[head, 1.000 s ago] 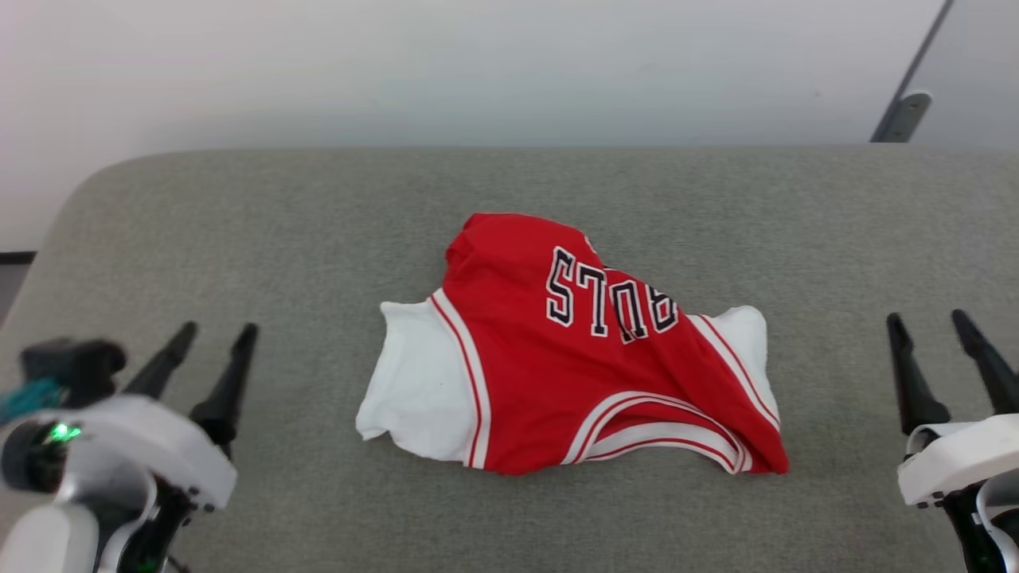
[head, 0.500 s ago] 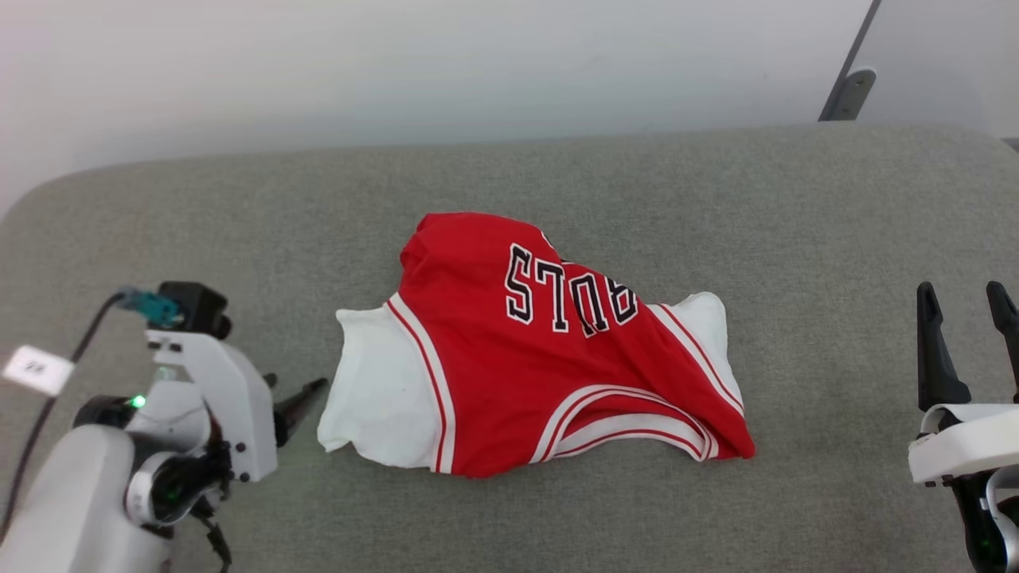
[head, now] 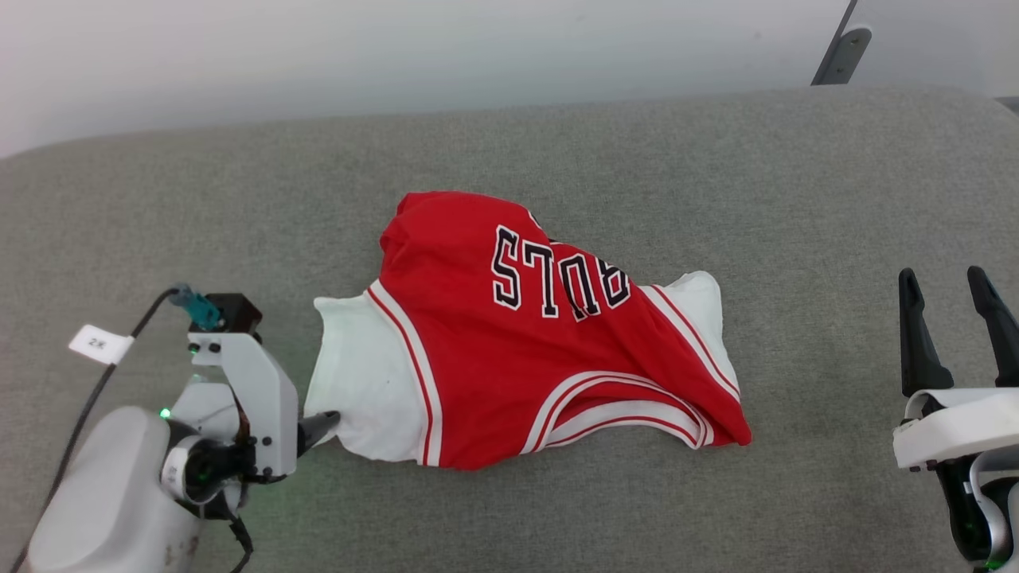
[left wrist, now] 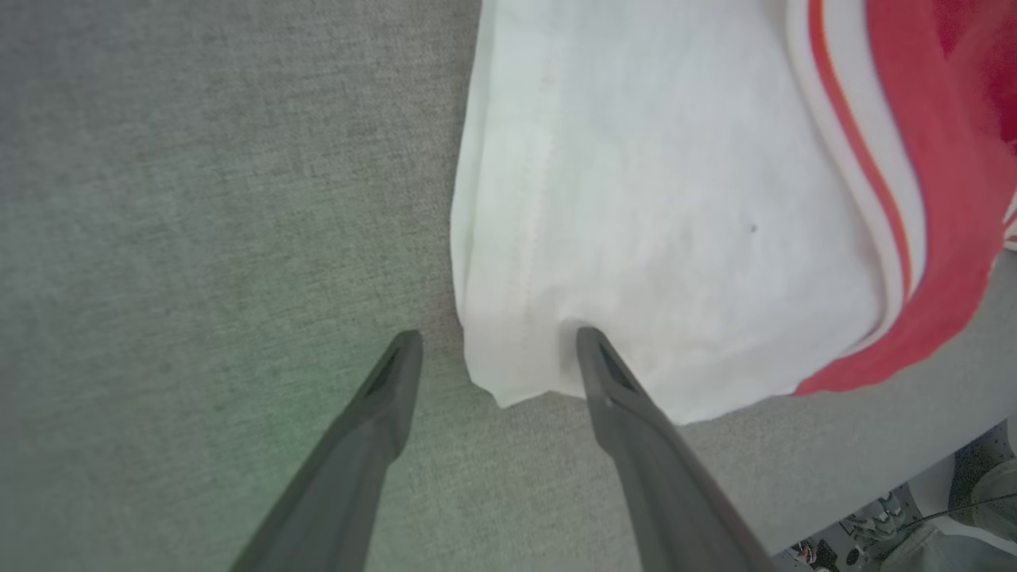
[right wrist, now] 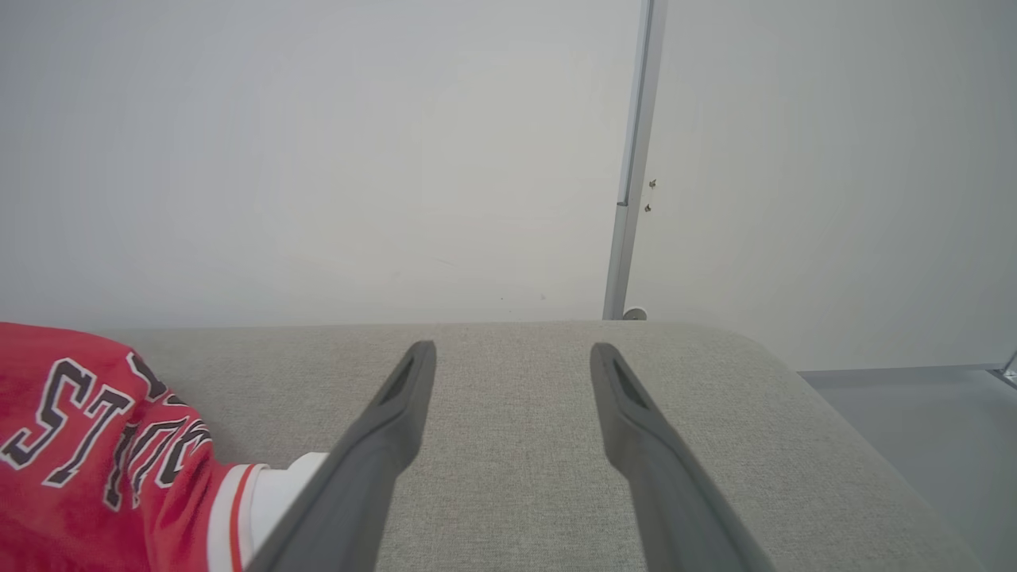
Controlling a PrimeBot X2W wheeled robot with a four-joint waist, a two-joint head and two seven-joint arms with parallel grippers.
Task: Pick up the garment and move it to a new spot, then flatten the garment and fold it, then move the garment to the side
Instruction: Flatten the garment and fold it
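Observation:
The garment (head: 517, 342), a red jersey with white sleeves, striped trim and black letters, lies crumpled in the middle of the grey cushioned surface (head: 716, 175). My left gripper (head: 322, 424) is tipped down at the near corner of the garment's white left sleeve (head: 362, 382). In the left wrist view its jaws (left wrist: 493, 349) stand open astride that sleeve corner (left wrist: 636, 206), one fingertip (left wrist: 592, 349) on the cloth, the other on bare cushion. My right gripper (head: 947, 294) stands open and empty, well to the garment's right, and the jersey's lettered part (right wrist: 87, 429) appears left of its fingers (right wrist: 512, 357).
A pale wall rises behind the cushion's far edge, with a metal post (head: 836, 48) at the back right. The cushion's right end curves off toward the floor (right wrist: 914, 413). A tagged cable (head: 99, 344) trails from my left wrist.
My left gripper turned from pointing forward to tipping down and moved right to the sleeve corner. The head camera shifted, so the whole picture slid. The right gripper kept its pose.

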